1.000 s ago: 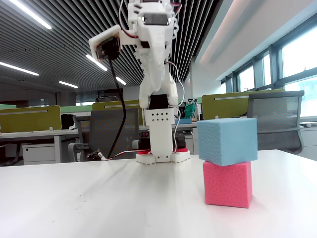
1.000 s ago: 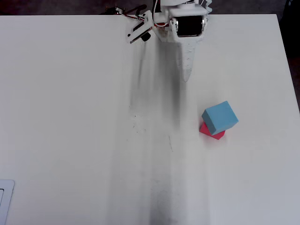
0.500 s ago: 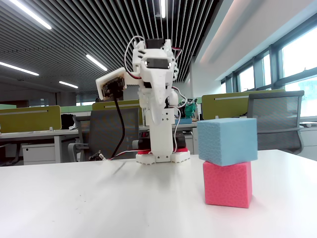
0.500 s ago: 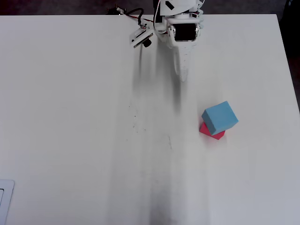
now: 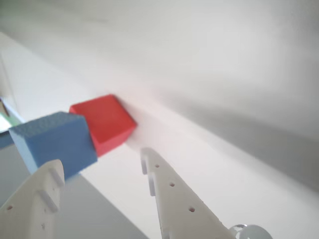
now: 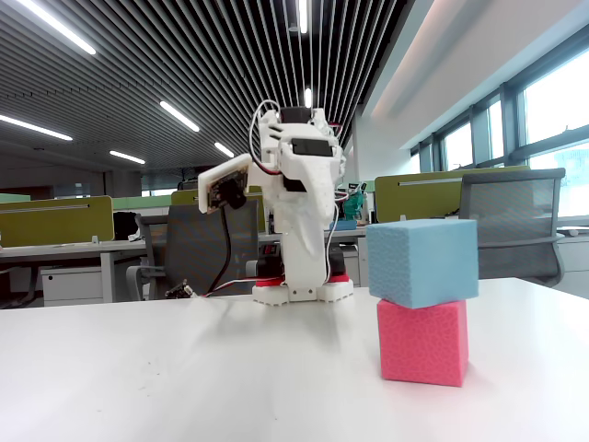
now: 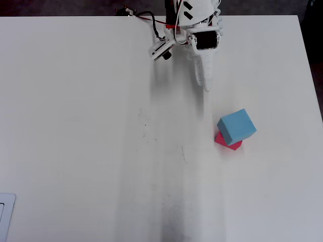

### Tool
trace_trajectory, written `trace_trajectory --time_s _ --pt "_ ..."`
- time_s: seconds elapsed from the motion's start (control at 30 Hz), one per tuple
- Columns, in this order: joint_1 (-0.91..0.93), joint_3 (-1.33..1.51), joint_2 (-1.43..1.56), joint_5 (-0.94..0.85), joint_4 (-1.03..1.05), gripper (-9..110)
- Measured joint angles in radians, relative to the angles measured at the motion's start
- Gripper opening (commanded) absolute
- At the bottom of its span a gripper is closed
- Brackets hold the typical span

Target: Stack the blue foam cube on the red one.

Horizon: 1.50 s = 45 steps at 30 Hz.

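The blue foam cube rests on top of the red one, slightly twisted and offset on it. In the overhead view the blue cube covers most of the red cube. In the wrist view the blue cube and the red cube lie beyond the fingertips. My gripper is open and empty. It sits drawn back near the arm's base, well apart from the stack.
The white table stretches to the left and front. The arm's base and cables sit at the far edge. A white object lies at the near left corner. Office desks and a chair stand behind the table.
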Motion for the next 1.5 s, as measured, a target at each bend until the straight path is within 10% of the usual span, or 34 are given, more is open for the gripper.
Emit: trace_trajectory --time_s 1.5 --pt "-0.049 0.055 -0.002 0.002 -0.156 21"
